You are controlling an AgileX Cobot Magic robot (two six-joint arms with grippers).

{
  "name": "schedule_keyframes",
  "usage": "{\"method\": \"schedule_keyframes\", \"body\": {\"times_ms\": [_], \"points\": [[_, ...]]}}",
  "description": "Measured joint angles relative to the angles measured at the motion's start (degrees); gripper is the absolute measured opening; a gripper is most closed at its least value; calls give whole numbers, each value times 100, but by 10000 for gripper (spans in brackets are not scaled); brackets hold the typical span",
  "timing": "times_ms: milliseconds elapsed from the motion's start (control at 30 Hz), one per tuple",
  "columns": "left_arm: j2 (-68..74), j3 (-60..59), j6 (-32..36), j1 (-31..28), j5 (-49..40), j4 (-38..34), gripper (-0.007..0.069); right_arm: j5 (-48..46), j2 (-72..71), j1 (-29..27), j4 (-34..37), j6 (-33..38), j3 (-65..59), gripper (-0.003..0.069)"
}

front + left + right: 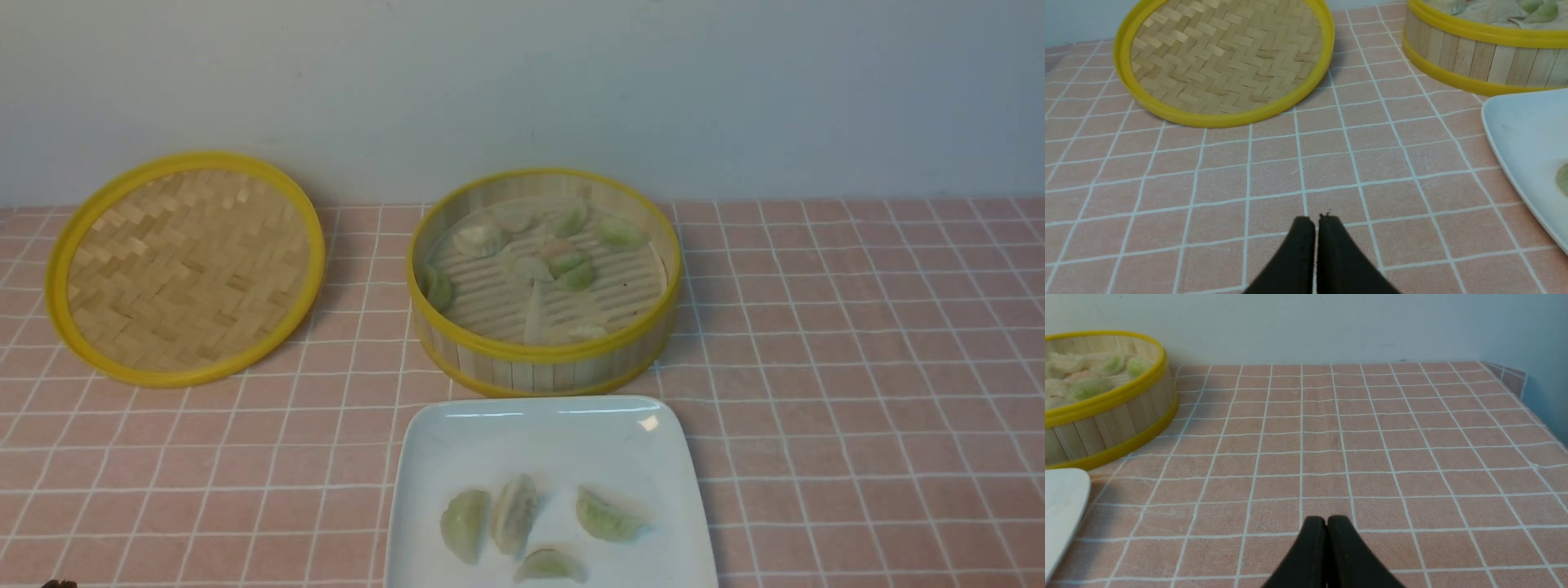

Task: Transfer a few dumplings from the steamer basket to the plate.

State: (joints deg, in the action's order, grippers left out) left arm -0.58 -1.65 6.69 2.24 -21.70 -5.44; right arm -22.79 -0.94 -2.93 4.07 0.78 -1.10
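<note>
The steamer basket (545,359) stands at the table's middle back with several pale green dumplings (571,265) on its slatted floor. Just in front of it lies the white square plate (555,433), and several dumplings (513,514) rest on its near half. My left gripper (1316,220) is shut and empty, low over the tablecloth left of the plate (1519,134). My right gripper (1327,520) is shut and empty too, over the cloth to the right of the basket (1106,420). Neither gripper shows in the front view.
A flat woven-bamboo lid with a yellow rim (186,265) lies at the back left, also in the left wrist view as the lid (1224,61). A pale wall runs behind the table. The table's right edge (1543,424) shows in the right wrist view.
</note>
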Motion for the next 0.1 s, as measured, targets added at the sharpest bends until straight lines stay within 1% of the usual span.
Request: {"method": "schedule_keyframes", "body": {"times_ms": [100], "points": [[0,0,0,0,-5,0,-6,0,0,0,0,0,0,-15]]}}
